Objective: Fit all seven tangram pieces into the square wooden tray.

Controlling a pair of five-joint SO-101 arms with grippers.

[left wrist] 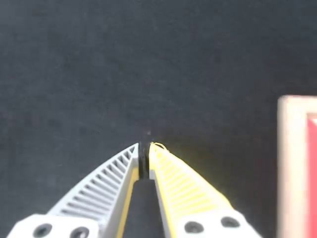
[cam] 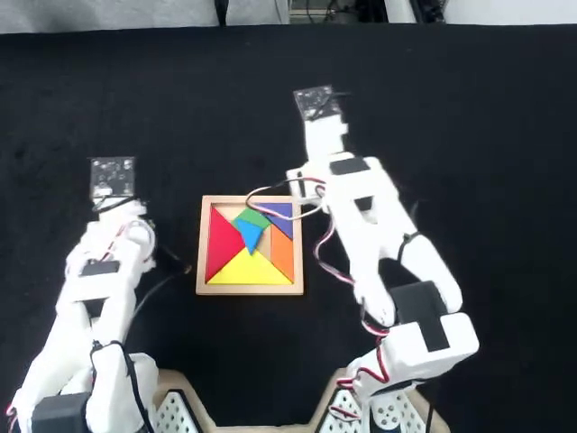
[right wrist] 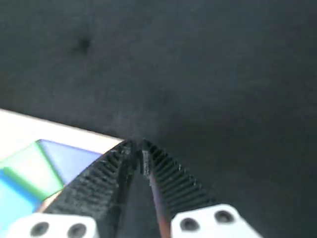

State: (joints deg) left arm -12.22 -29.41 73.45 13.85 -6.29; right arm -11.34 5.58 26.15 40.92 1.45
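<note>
1. Black cloth [cam: 469, 135] covers the whole table, and both arms stand at its near edge.
2. Closest on one side, the left gripper [left wrist: 144, 147] hangs over bare cloth just beside the square wooden tray [cam: 251, 290], its fingers pressed together on nothing.
3. Mid-table, the tray looks nearly filled: a red triangle [cam: 221, 245], a yellow triangle [cam: 251, 269] and an orange piece [cam: 285, 254] sit flat along its sides.
4. Toward the tray's far half, a blue triangle [cam: 251, 236], a green piece [cam: 255, 219] and a purple-blue piece [cam: 279, 211] crowd together. The blue one seems askew, with a sliver of bare wood beside it.
5. Past the tray's far corner, the right gripper [right wrist: 137, 148] hovers, also clenched and empty.
6. My guess is that placing is almost done and only settling those middle pieces remains. I cannot make out a seventh piece.
</note>
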